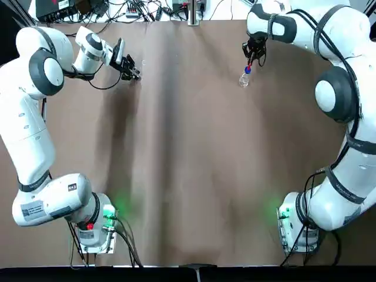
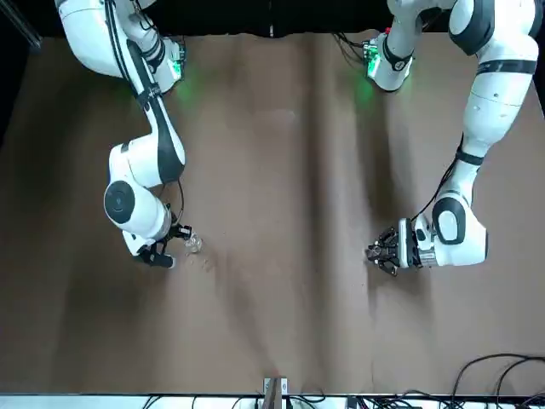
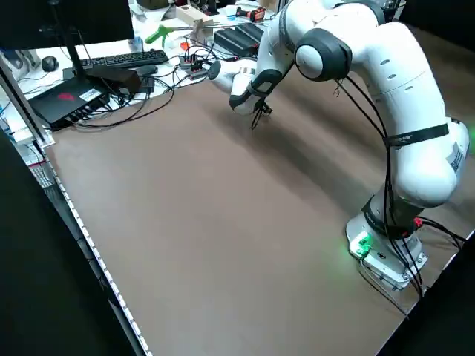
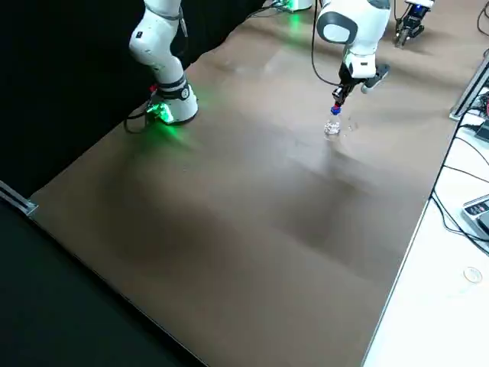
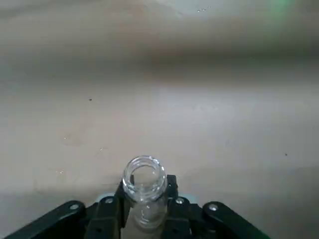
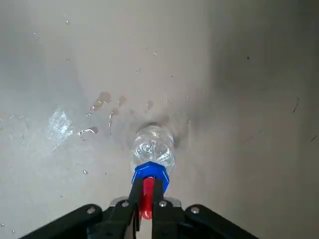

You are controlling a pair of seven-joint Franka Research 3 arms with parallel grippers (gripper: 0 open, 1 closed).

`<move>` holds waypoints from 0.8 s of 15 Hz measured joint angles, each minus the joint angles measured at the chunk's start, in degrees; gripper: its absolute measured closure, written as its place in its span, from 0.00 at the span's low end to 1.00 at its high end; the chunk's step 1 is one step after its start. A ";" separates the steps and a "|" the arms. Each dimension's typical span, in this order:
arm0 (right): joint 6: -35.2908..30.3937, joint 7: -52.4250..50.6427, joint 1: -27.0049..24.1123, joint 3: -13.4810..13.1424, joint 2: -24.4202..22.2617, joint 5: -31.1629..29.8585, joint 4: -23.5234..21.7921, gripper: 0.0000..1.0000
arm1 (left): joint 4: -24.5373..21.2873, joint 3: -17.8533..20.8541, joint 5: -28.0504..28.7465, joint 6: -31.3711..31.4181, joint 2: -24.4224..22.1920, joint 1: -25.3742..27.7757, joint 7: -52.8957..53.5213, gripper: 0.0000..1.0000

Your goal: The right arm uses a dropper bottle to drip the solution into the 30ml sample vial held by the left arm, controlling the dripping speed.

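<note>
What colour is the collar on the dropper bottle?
Blue; clearest in the right wrist view.

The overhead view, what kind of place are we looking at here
Probably a robotics lab or test workspace: two white robot arms are mounted at one brown-covered table, loose black cables crowd its far edge, and a computer keyboard sits beside it.

Table covering [image 1: 194, 176]: brown, smooth, satin sheen, with glossy wet beads; sample vial [image 5: 145, 184]: clear, glossy, looked like glass; dropper bottle [image 6: 153, 147]: transparent, shiny, its collar and bulb smooth, plastic-looking and rubbery respectively; arm shells [image 1: 26, 129]: white, smooth, softly glossy, seemingly plastic.
</note>
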 joint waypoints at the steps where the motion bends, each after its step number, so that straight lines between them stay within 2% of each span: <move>1: -0.16 0.00 0.00 -0.08 -0.02 0.00 0.16 0.89 | 0.00 0.00 0.00 0.00 0.00 0.00 0.00 0.69; 12: -7.24 0.02 -0.19 -0.53 -4.61 0.00 1.53 0.89 | 0.67 -0.39 -0.15 0.00 -0.40 -0.28 -1.49 0.69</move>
